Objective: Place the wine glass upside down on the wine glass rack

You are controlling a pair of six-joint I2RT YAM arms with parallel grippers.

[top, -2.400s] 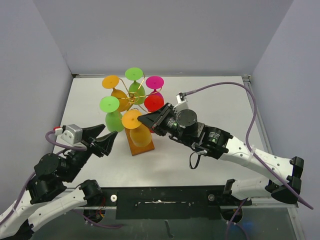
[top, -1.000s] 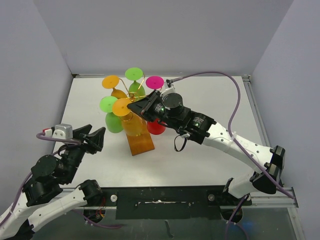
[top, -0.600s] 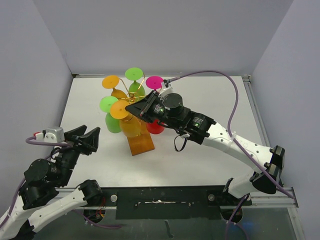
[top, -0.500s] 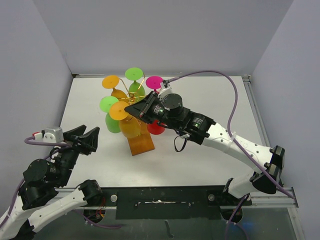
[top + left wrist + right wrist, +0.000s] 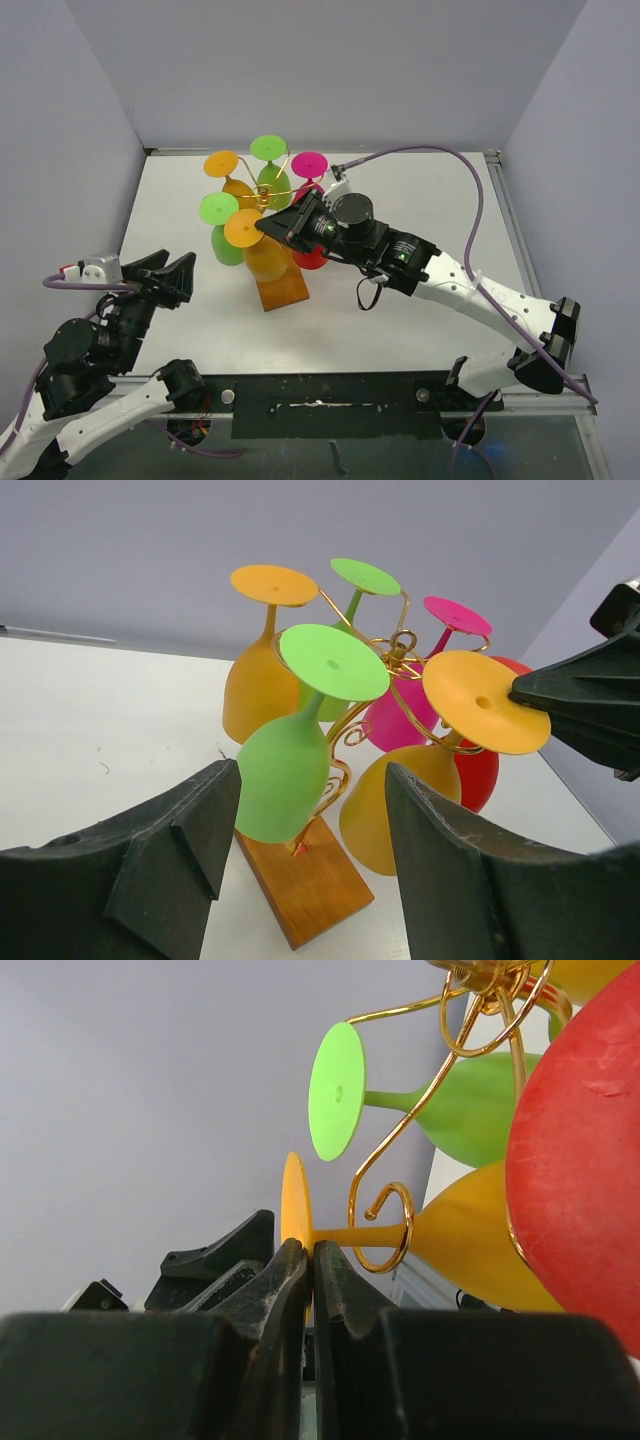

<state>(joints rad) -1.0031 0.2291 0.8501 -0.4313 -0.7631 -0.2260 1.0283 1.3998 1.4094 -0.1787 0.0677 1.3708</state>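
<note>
1. Now we are seating the orange wine glass (image 5: 262,262): it hangs bowl-down on the near side of the wine glass rack (image 5: 285,292), stem in a gold curl (image 5: 388,1222).
2. Our right end effector (image 5: 308,1260) pinches its foot edge, arm stretched high from the right.
3. Next, we judge, comes a gentle release and straight retreat.
4. Our left end effector (image 5: 312,780) gapes wide, empty, above the bench (image 5: 420,190), well apart from the wine glass rack.
</note>
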